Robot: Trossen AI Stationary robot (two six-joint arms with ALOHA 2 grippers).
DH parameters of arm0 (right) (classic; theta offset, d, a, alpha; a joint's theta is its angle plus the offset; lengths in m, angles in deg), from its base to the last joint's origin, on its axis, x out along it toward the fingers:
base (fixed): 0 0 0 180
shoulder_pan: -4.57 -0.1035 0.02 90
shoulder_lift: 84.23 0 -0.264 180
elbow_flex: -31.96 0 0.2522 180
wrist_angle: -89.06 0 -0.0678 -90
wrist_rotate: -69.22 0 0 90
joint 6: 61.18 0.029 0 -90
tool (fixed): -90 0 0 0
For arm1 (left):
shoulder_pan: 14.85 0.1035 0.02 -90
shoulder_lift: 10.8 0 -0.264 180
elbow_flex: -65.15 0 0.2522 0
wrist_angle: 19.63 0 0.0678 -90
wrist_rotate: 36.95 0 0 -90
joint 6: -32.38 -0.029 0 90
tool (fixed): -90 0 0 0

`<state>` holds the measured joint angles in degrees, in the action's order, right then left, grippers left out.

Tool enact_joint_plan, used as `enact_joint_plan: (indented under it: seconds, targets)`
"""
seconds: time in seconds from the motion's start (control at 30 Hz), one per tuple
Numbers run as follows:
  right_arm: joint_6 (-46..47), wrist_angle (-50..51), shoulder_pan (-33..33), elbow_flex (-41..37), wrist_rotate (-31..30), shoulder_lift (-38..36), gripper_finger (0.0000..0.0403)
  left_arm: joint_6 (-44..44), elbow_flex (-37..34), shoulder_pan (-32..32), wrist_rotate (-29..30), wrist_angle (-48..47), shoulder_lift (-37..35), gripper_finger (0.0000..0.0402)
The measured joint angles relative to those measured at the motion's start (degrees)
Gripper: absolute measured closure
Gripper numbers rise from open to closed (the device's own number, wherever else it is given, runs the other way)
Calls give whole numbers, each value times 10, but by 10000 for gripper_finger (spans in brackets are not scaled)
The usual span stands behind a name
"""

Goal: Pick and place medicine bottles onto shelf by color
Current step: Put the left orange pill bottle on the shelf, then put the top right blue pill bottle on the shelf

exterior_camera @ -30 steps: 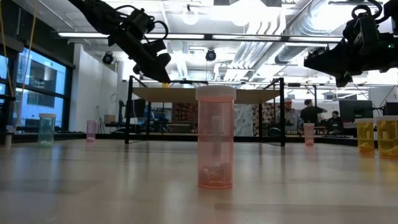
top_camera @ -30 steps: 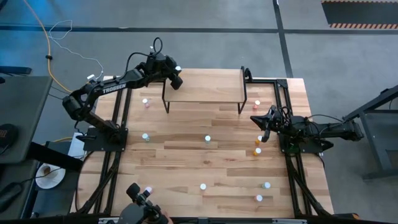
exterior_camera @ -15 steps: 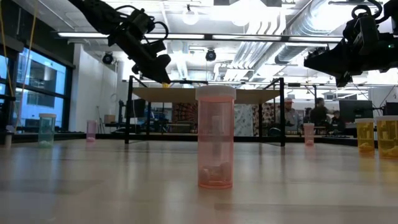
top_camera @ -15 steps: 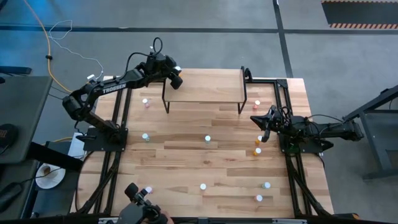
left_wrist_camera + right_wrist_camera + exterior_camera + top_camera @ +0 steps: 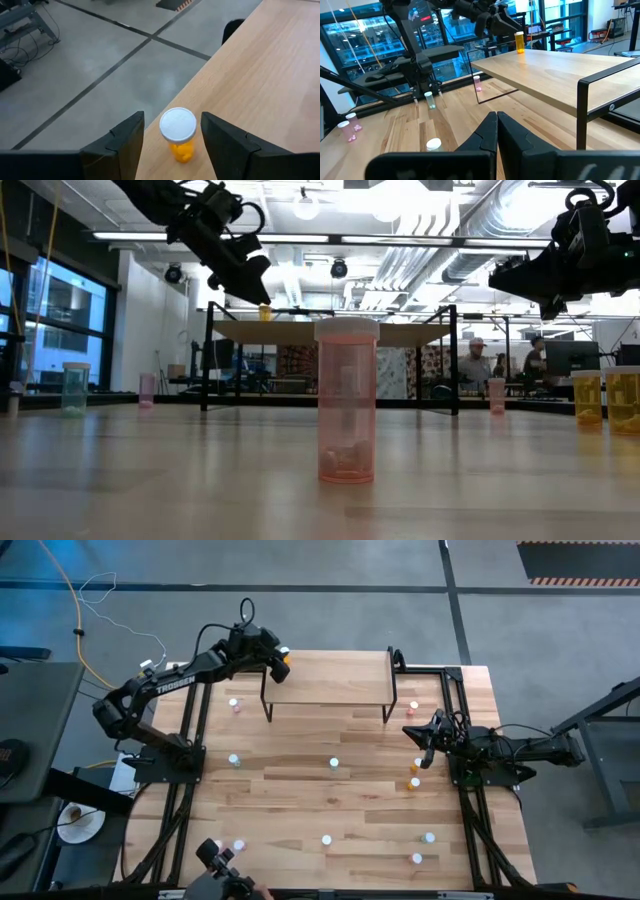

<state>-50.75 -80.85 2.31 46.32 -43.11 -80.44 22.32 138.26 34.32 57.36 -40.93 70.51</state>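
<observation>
Your left gripper (image 5: pixel 170 145) sits over the shelf's (image 5: pixel 330 680) far-left corner, jaws spread, gripping nothing. The orange bottle (image 5: pixel 178 134) stands upright between the fingers (image 5: pixel 122 142), clear of both, right at the shelf edge. Your right gripper (image 5: pixel 497 131) is fully closed and empty, parked near the table's right side.

Left gripper (image 5: pixel 172 150) still over shelf (image 5: pixel 330 680) corner; a second ago it sat about as high over that corner. Fingers (image 5: pixel 227 145) spread apart, clear of orange bottle (image 5: pixel 178 132). Orange bottle now stands free and upright at shelf's left rear edge, uncovered in high view (image 5: pixel 285 659) and low view (image 5: pixel 264 311). People in room behind have shifted.
</observation>
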Motion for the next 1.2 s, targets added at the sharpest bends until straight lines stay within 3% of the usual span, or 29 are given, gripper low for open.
enact_joint_plan:
  seconds: [0.43, 0.83, 1.2]
  targets:
    - [0, 0, 0, 0, 0, 0, 402, -14, 0, -35, -9, 1, -49, 213]
    - [0, 0, 0, 0, 0, 0, 402, -31, 0, -152, -22, -38, -129, 213]
    - [0, 0, 0, 0, 0, 0, 402, 9, 0, -259, -23, -72, -158, 213]
